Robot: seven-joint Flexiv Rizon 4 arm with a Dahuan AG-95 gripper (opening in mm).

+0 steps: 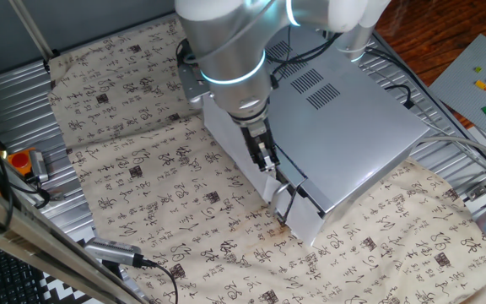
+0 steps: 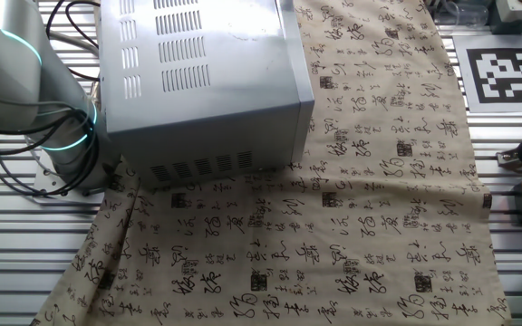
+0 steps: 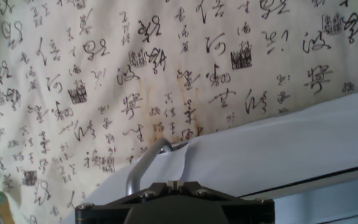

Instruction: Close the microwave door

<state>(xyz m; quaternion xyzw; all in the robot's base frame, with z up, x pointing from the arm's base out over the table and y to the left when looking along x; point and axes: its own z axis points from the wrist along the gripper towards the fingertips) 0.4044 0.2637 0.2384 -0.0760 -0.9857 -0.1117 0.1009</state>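
Note:
The microwave (image 1: 344, 127) is a silver-grey box with vent slots on top, standing on a calligraphy-print cloth. It also shows in the other fixed view (image 2: 207, 81), seen from the side. The microwave door (image 1: 230, 135) lies almost flat against the front, with only a thin dark gap at its free end. A curved metal handle (image 1: 288, 196) sits at that end and also shows in the hand view (image 3: 143, 167), next to the pale door panel (image 3: 278, 149). My gripper (image 1: 266, 162) is shut and empty. It points down right at the door's outer face, just beside the handle. In the hand view, my gripper (image 3: 174, 184) shows only at the bottom edge.
The narrow control panel strip (image 1: 307, 221) sticks out at the front's near end. An orange object (image 1: 24, 160) and a cabled black device (image 1: 112, 252) lie to the left. A grey plate with coloured bricks (image 1: 479, 76) is at the far right. Cables run behind the microwave.

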